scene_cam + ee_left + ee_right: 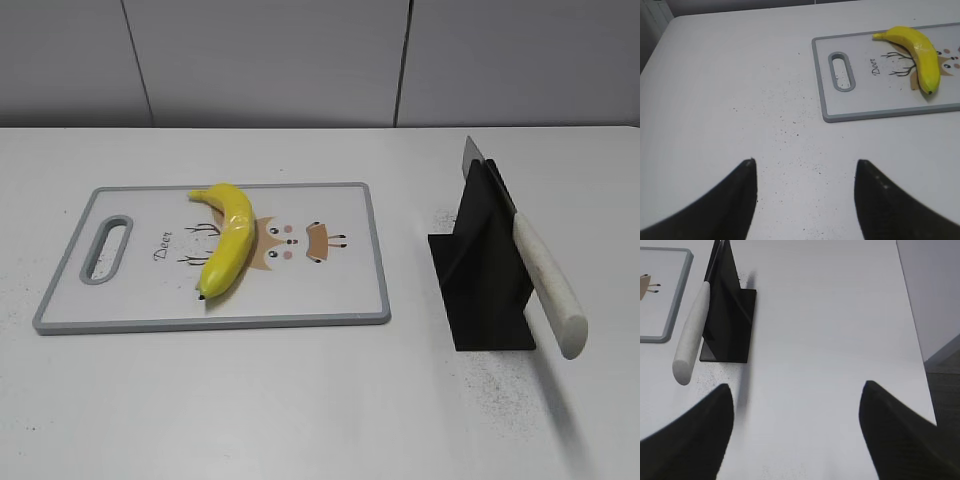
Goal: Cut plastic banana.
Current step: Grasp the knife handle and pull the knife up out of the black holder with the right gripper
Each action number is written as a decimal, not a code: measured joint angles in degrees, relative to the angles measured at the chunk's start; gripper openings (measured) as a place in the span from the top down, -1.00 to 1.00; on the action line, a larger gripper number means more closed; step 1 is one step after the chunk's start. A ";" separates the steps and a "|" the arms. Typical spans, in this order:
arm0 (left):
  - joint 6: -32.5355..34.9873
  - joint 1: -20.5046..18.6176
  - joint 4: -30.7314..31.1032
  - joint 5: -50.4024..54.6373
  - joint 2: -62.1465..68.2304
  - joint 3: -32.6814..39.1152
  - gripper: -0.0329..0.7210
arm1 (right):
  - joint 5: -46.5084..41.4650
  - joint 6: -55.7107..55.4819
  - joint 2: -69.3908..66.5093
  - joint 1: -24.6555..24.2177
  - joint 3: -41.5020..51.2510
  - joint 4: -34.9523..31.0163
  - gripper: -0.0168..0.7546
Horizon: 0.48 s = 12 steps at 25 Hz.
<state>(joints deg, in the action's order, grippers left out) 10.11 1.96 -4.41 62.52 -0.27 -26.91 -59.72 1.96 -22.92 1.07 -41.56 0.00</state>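
The yellow plastic banana point(227, 237) lies whole on the white cutting board point(130, 305), left of its deer picture; it also shows in the left wrist view point(921, 50). A knife with a white handle point(547, 284) rests slanted in a black stand point(480, 270), handle toward the table's front; it also shows in the right wrist view point(692, 331). My left gripper point(804, 165) is open and empty over bare table, left of the board. My right gripper point(796, 390) is open and empty over bare table, right of the stand. Neither arm shows in the exterior view.
The board point(840, 112) has a grey rim and a handle slot point(841, 71) at its left end. The white table is speckled with dark specks. The table's right edge point(912, 320) shows in the right wrist view. A grey wall stands behind.
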 joint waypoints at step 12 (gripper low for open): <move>0.00 0.00 0.00 0.00 0.00 0.00 -0.61 | 2.60 -0.39 -9.02 7.29 -1.24 -3.05 -0.58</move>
<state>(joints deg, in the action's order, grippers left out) 10.11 1.96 -4.41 62.52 -0.27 -26.91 -57.11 1.57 -31.94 8.36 -42.80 -3.05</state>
